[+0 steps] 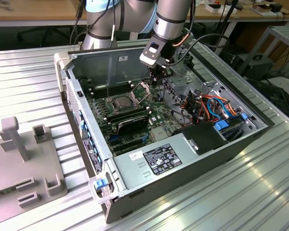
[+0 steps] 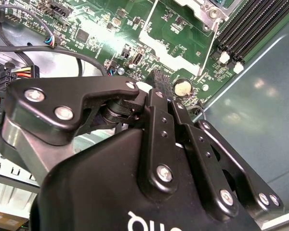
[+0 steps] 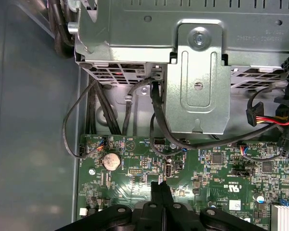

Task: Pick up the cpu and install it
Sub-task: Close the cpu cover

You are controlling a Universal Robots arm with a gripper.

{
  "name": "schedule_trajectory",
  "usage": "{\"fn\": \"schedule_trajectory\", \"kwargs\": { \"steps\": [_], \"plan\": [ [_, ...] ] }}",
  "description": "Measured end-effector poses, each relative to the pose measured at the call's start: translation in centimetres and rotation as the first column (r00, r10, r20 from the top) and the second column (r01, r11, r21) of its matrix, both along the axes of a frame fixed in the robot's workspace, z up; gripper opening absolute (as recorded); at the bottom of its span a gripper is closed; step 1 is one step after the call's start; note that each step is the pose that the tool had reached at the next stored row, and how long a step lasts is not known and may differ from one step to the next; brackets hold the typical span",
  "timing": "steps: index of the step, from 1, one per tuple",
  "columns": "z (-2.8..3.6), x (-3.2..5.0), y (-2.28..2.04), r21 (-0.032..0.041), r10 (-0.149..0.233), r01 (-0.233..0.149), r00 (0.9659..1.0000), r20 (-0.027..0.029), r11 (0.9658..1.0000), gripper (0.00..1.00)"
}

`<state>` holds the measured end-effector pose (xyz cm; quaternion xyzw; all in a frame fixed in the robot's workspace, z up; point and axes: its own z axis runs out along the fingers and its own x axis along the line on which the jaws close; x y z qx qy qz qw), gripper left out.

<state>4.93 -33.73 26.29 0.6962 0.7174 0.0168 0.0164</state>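
Exterior view: gripper (image 1: 157,79) hangs inside the case, just beside the raised load plate (image 1: 140,90); cpu (image 1: 121,102) sits in its socket, uncovered. Second wrist view: gripper pinched together, empty. First wrist view: tips low over the motherboard (image 3: 221,168). Risk: a dip scrapes components, or a sideways drift knocks the plate.

Tabletop (image 1: 33,77) ribbed bare metal, dull sheen; case (image 1: 113,65) smooth grey sheet metal; motherboard (image 3: 221,163) glossy green; hand (image 3: 161,187) matt black, shiny screws (image 2: 164,173); cpu (image 1: 120,102) dull metal lid.
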Motion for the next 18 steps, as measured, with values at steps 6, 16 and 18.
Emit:
{"fn": "schedule_trajectory", "kwargs": {
  "steps": [6, 16, 18],
  "plan": [
    [-0.13, 0.00, 0.01, 0.0001, 0.000, 0.000, 1.0000, 0.0001, 1.0000, 0.11],
    [-1.49, 0.00, 0.00, -0.0002, 0.000, 0.000, 1.0000, 0.0000, 1.0000, 0.11],
    [-1.84, 0.00, 0.00, -0.0001, 0.000, 0.000, 1.0000, 0.0001, 1.0000, 0.11]
  ]
}}
